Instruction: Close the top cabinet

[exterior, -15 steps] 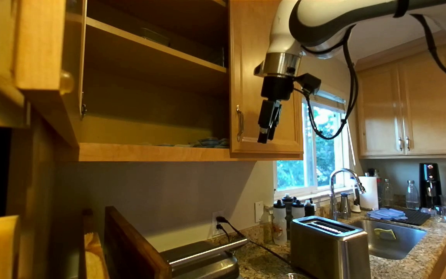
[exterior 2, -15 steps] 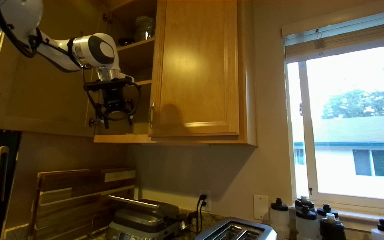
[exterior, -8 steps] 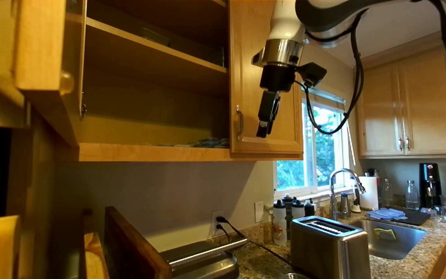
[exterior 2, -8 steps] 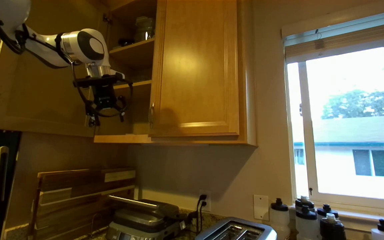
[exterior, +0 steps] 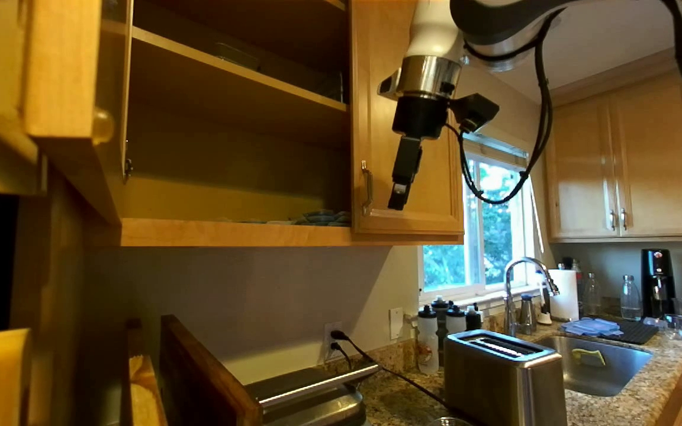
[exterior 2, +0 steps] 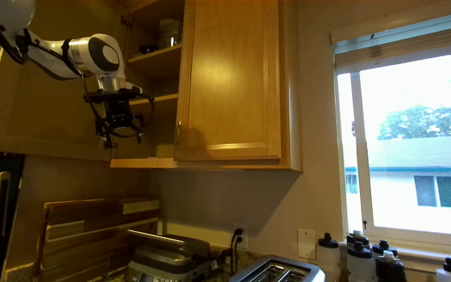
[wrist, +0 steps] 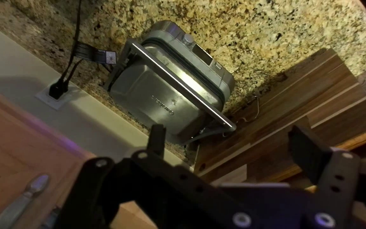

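Observation:
The top cabinet is light wood with inner shelves; it also shows in an exterior view. Its left door is swung wide open; its near edge stands at far left. Its right door is shut and also shows in the wrist view, with its metal handle. My gripper hangs pointing down in front of the cabinet opening, between the open door and the shut door. It also shows in an exterior view. In the wrist view the fingers are wide apart with nothing between them.
Below are a metal countertop grill, upright wooden boards, a steel toaster and several bottles. Dishes sit on the cabinet shelves. A window lies past the cabinet.
The arm and gripper have moved left in both exterior views, toward the open door, and slightly up. Most of this came in the first half second. The cabinet doors have not moved.

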Robot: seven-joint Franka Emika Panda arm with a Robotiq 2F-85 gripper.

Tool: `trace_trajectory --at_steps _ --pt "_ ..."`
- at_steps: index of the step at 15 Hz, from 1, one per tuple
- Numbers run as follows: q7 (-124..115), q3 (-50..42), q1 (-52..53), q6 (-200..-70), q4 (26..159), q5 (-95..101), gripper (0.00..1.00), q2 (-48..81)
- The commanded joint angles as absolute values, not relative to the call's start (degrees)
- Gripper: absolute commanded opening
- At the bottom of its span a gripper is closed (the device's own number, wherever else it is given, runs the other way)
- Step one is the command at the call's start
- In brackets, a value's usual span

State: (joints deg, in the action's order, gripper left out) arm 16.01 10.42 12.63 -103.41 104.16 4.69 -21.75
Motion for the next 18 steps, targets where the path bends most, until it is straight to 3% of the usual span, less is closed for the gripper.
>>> trace_trajectory --at_steps 1,18 --pt "21.28 10.34 15.34 -104.02 103.63 1.78 1.0 -22.03" --pt "20.68 18.94 20.05 -106.3 98.12 -3.84 1.0 -12.23"
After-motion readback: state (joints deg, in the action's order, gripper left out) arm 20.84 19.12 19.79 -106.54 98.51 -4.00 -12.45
